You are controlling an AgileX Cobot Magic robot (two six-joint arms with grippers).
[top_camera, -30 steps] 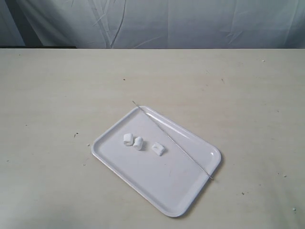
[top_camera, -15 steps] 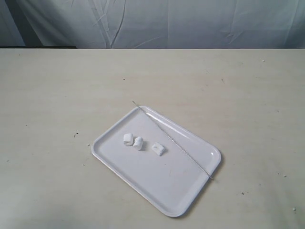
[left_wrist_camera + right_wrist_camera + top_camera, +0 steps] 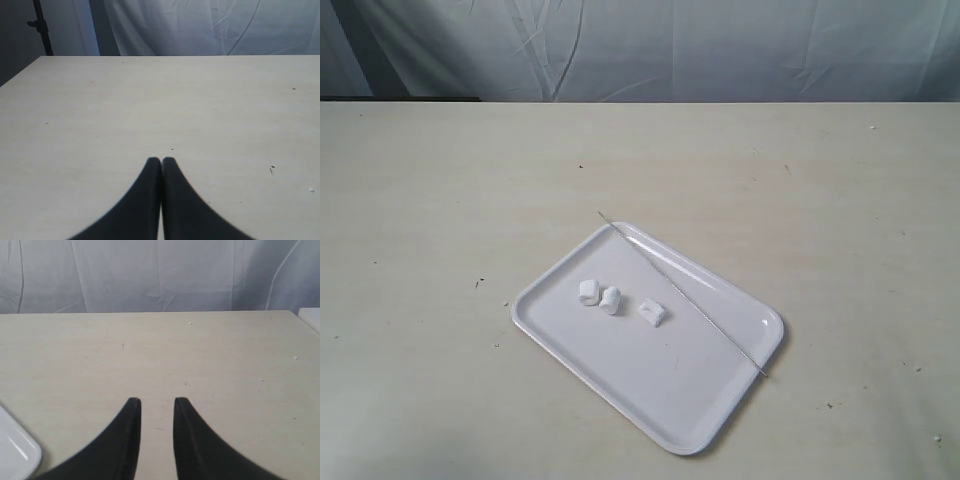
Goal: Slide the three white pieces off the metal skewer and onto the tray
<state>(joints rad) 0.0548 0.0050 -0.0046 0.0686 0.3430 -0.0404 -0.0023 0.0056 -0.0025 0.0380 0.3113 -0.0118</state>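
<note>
Exterior view: close to the camera lies the tray, white and shiny, turned at a slant on the bench. A little farther in, the three white pieces lie on the flat floor of the tray. Two of them sit side by side, touching or almost touching. The third one lies a short way to their right, by itself. Just past them is the metal skewer. It lies straight along the far long side of the tray, apart from all three pieces. Its far tip pokes out over the back corner of the tray, and its near tip reaches the rim on the right. Behind the tray the bench goes on, and at the very back hangs a crinkled pale cloth.

In the left wrist view, my left end effector has its two dark fingers pressed together over the bench.

In the right wrist view, my right end effector has its fingers a little bit apart, with bench showing in the gap. One rounded corner of the tray pokes in beside it.
</note>
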